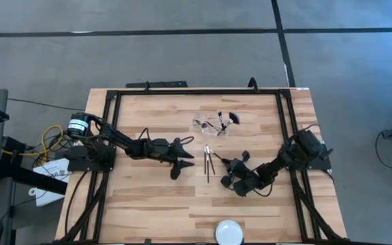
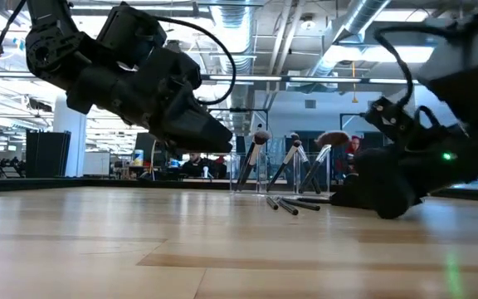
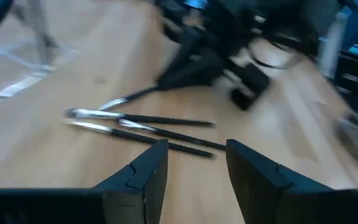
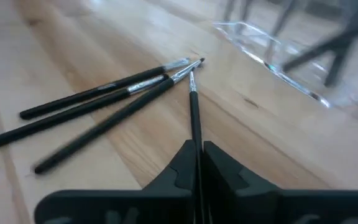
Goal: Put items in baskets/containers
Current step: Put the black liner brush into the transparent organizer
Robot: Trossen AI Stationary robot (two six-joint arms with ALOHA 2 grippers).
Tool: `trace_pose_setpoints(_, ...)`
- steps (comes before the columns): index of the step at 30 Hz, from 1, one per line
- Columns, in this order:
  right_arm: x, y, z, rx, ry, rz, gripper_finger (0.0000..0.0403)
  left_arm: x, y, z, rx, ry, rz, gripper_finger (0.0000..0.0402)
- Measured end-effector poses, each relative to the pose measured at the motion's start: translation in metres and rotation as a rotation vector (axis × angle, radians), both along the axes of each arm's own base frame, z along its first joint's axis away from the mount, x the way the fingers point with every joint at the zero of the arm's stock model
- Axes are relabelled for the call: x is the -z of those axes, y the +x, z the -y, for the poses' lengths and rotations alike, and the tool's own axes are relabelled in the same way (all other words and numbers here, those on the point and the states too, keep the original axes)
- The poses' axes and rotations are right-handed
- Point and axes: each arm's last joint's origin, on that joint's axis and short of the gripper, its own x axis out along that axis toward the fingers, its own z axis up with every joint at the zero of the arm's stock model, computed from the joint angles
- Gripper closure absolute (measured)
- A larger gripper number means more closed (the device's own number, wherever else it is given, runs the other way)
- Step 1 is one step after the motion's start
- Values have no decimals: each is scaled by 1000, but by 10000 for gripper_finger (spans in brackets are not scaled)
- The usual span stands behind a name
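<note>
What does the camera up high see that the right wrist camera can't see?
Only the high view shows the white round disc at the table's near edge, and the left gripper, open, beside the brushes. Both views show the right gripper pinching one slim dark-handled brush. Both show the loose dark-handled brushes on the wooden table and the clear plastic container.

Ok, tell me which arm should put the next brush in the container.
Right: its gripper is already shut on a brush, near the container. The left gripper is open and empty.
</note>
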Motion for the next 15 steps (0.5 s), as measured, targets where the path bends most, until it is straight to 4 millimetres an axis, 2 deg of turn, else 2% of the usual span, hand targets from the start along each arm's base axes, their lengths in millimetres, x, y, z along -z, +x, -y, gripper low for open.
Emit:
trace_pose_setpoints(3,-14,5,2,-53,-34,-25,395,0,0,4,58,10,3,243)
trace_pose_setpoints(6,-29,11,6,-69,-31,1,394,-1,0,5,94,117,24,243)
trace_pose_setpoints(9,-35,17,11,-80,-24,25,398,-1,0,2,59,170,31,243)
trace_pose_setpoints(15,-60,34,14,-131,-47,216,396,-1,1,-6,-58,-12,11,243)
